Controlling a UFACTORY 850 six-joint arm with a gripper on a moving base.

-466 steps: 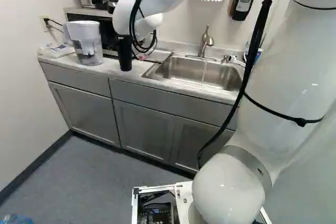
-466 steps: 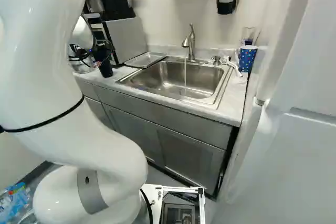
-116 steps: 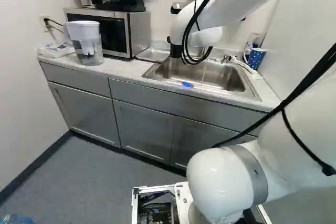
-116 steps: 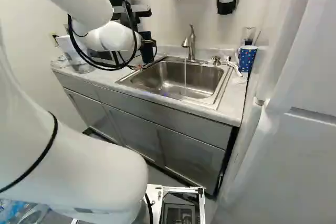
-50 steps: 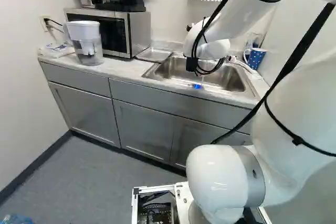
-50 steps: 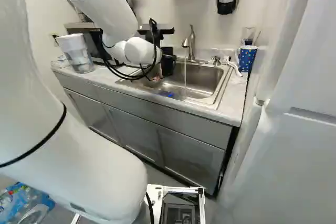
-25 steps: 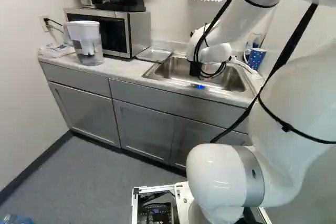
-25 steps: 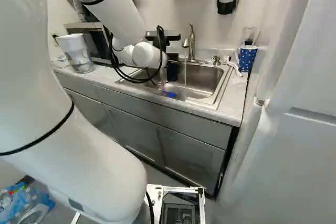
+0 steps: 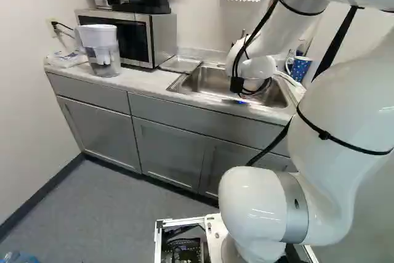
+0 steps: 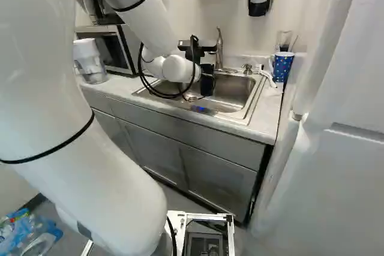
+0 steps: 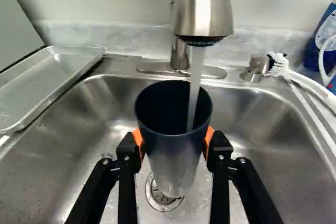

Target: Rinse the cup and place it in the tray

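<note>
Cup (image 11: 169, 156) now at the tap (image 11: 203, 11). A half second ago the stream (image 11: 195, 72) fell clear beside it in the right base view; now it runs in over the rim. Rinsing, I judge, has just begun.

Base unmoved. Arm (image 9: 271, 35) has swung across, from near the pitcher (image 9: 103, 50) to over the sink (image 11: 278, 150), the cup riding along in its grip.

Gripper (image 11: 174, 139) closed on the cup, one orange pad (image 11: 137, 137) either side. Cup about upright, mouth up, above the drain (image 11: 156, 196). Stream enters off-centre, nearer one pad. Water level inside: cannot tell.

Tray (image 11: 47, 82) lies beside the sink, by the microwave (image 9: 161, 35). Cup not in it.

Next, likely: hold under the stream, then tip out over the sink before going to the tray. Risks: a filling cup grows heavier and may slip in wet pads; rim could knock the tap on the way out.
</note>
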